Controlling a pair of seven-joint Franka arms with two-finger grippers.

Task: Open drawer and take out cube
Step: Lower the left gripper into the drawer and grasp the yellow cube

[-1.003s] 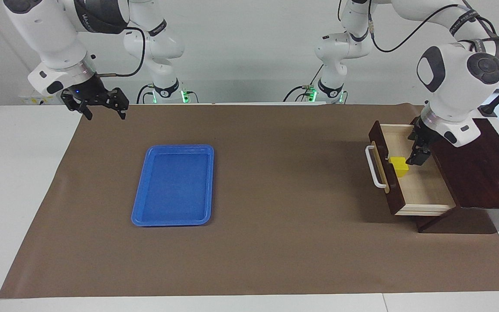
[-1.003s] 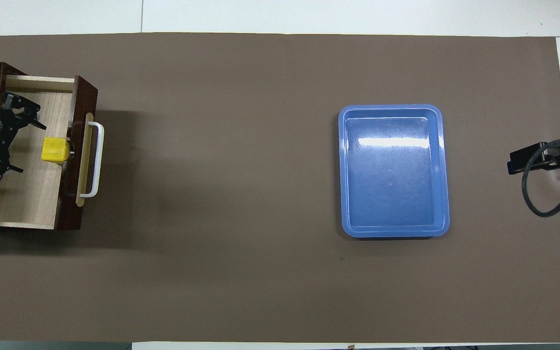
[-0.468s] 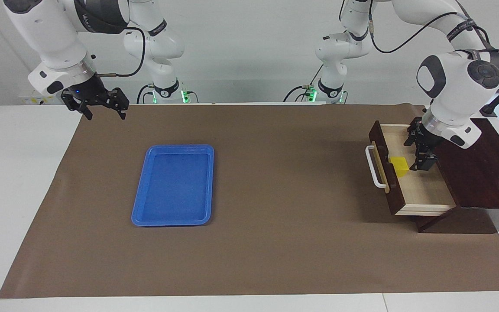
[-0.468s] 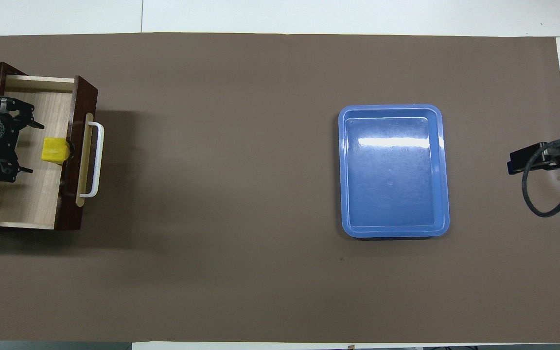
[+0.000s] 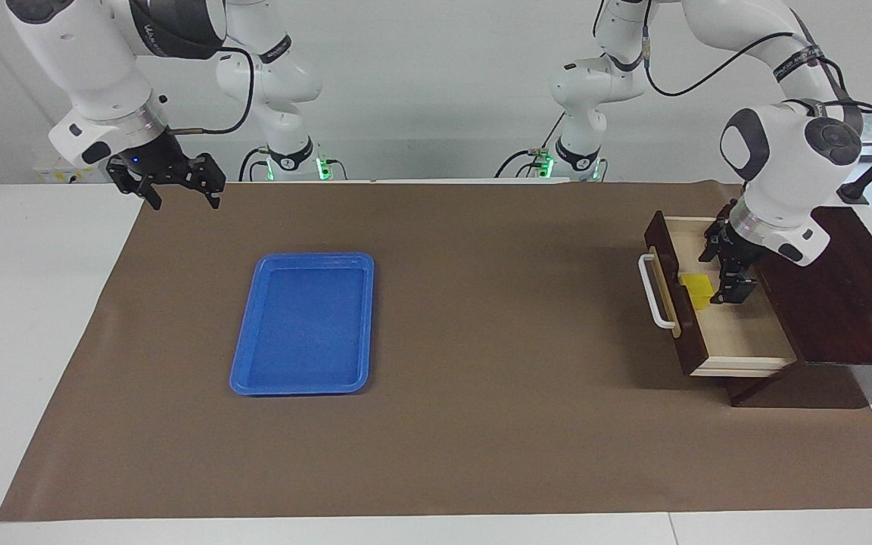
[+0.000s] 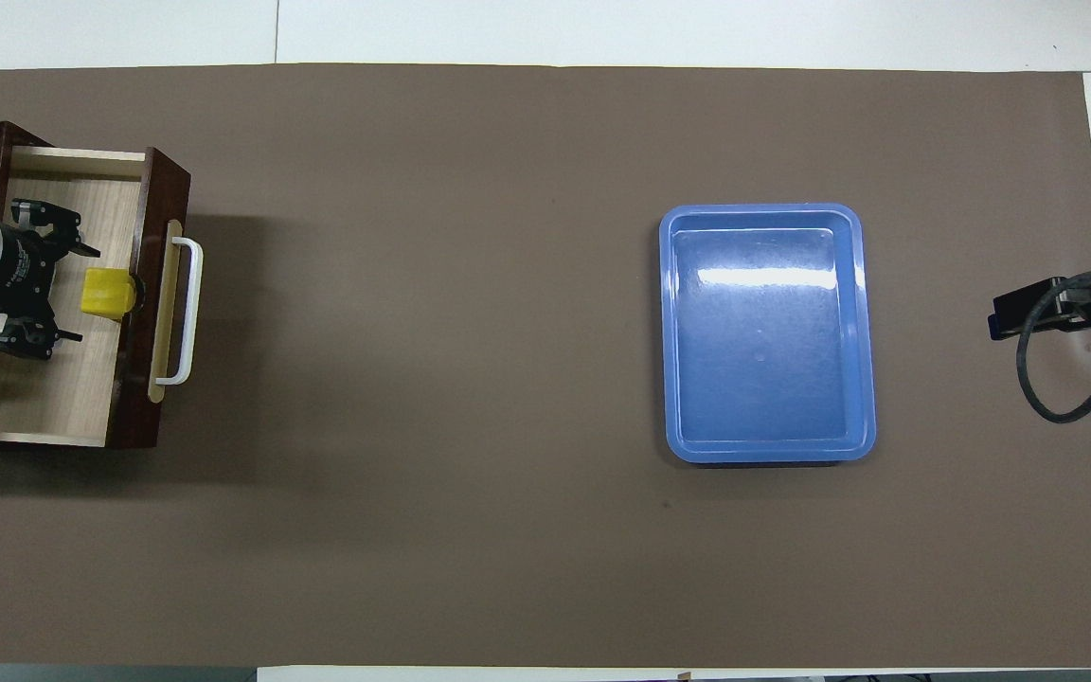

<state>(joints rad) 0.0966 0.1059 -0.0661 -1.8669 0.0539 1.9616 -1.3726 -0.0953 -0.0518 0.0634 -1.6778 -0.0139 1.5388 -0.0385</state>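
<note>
The drawer point(image 5: 739, 341) stands pulled out of its dark wooden cabinet point(image 5: 845, 303), white handle point(image 5: 655, 291) toward the table's middle. The yellow cube point(image 5: 697, 290) rests on the pale floor against the inside of the drawer front. My left gripper point(image 5: 724, 269) hangs low inside the drawer, open, beside the cube on the cabinet side. In the overhead view the left gripper point(image 6: 77, 294) has its fingertips spread wider than the cube point(image 6: 108, 292), level with its near edge; the drawer point(image 6: 53, 398) holds nothing else. My right gripper point(image 5: 182, 198) waits open above the middle of the mat's end edge.
A flat blue tray point(image 5: 303, 324) lies on the brown mat toward the right arm's end, seen also as the blue tray point(image 6: 768, 332) in the overhead view. The cabinet sits at the mat's edge at the left arm's end.
The left gripper has shifted inside the drawer toward the cube and the drawer front, and its wrist has tilted. The cube, drawer and right arm have not moved.
</note>
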